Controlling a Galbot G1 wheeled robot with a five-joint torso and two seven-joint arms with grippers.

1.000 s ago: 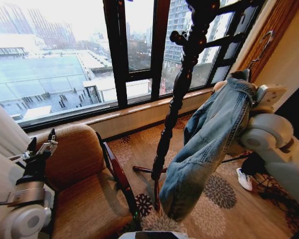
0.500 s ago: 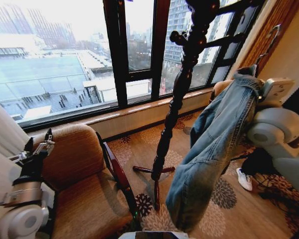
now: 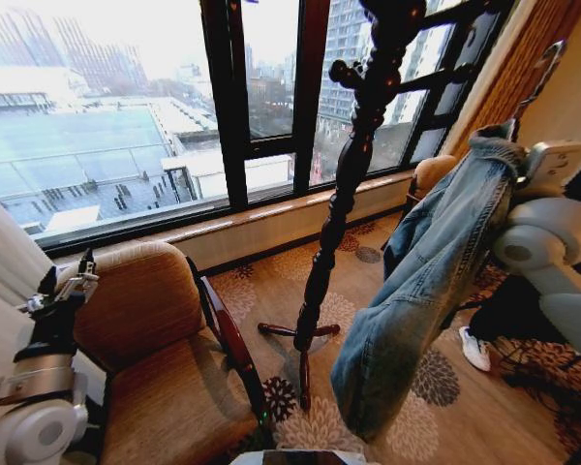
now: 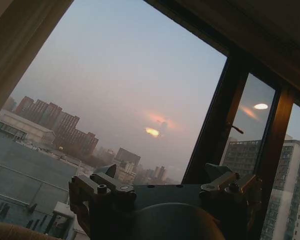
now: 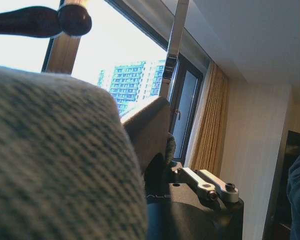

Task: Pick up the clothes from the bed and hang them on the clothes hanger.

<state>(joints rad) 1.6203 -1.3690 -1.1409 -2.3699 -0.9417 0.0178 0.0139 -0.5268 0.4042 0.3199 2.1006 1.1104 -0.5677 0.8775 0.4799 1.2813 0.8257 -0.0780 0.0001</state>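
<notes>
A blue denim jacket (image 3: 436, 271) hangs over the carpet at the right, its collar up by my right gripper (image 3: 516, 145). The clothes hanger's slim metal hook (image 3: 547, 63) sticks up above the collar. In the right wrist view that hook (image 5: 175, 45) rises past the jacket's cloth (image 5: 55, 150), and the gripper looks shut on the hanger under the collar. My left gripper (image 3: 63, 286) stands raised at the far left beside the armchair. Its fingers (image 4: 105, 187) are spread open and hold nothing. The bed is out of view.
A tall dark turned-wood coat stand (image 3: 353, 165) rises mid-room, left of the jacket, with pegs near its top. A brown armchair (image 3: 165, 358) sits at the lower left under the big window (image 3: 126, 116). Behind the jacket is another chair (image 3: 431, 172); a person's white shoe (image 3: 474, 349) rests on the carpet.
The right arm has carried the jacket and hanger up and to the right, away from the coat stand. The left gripper has drifted slightly left and up.
</notes>
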